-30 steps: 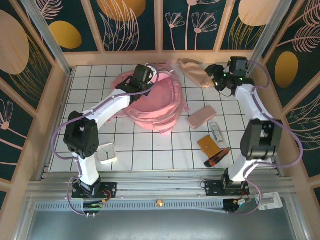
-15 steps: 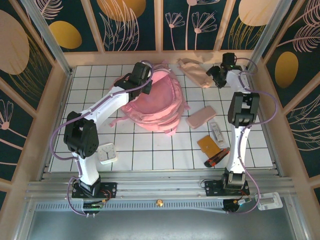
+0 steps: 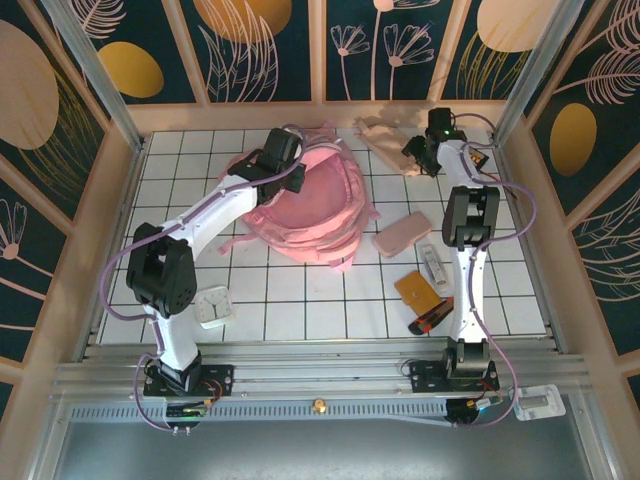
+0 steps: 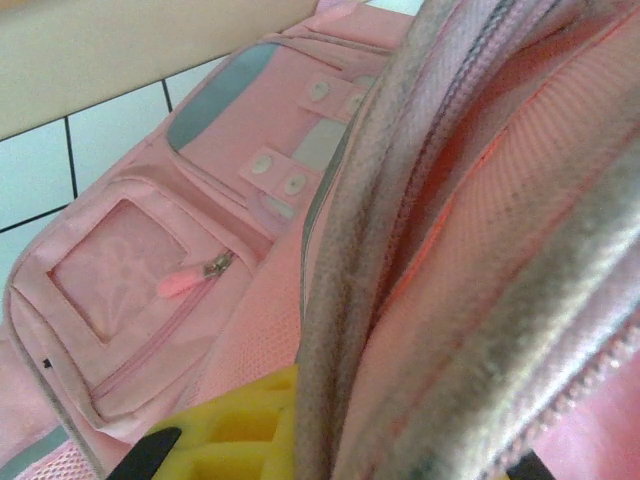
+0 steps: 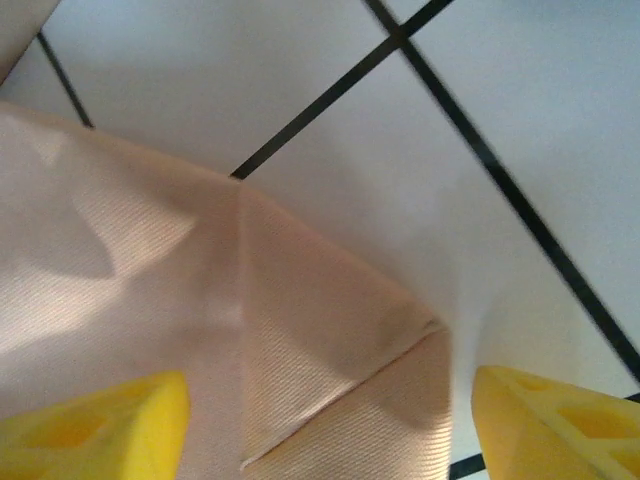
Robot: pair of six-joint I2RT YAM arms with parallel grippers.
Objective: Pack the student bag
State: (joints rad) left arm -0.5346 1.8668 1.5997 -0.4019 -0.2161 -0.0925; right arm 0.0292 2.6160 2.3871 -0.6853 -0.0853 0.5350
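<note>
Right gripper (image 3: 418, 153), having advanced, is straddling the cloth pouch (image 3: 383, 140) beside the student bag (image 3: 315, 205), fingers spread. Left gripper (image 3: 286, 176) is pinching the bag's rim.

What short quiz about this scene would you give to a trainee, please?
1. True or false: the right jaws are shut on the white clock.
2. What lies beneath the right jaws? A: beige cloth pouch; B: orange card; C: red marker.
3. Fill in: the left jaws pinch an edge of the ___.
Key: 1 false; 2 A; 3 student bag.
</note>
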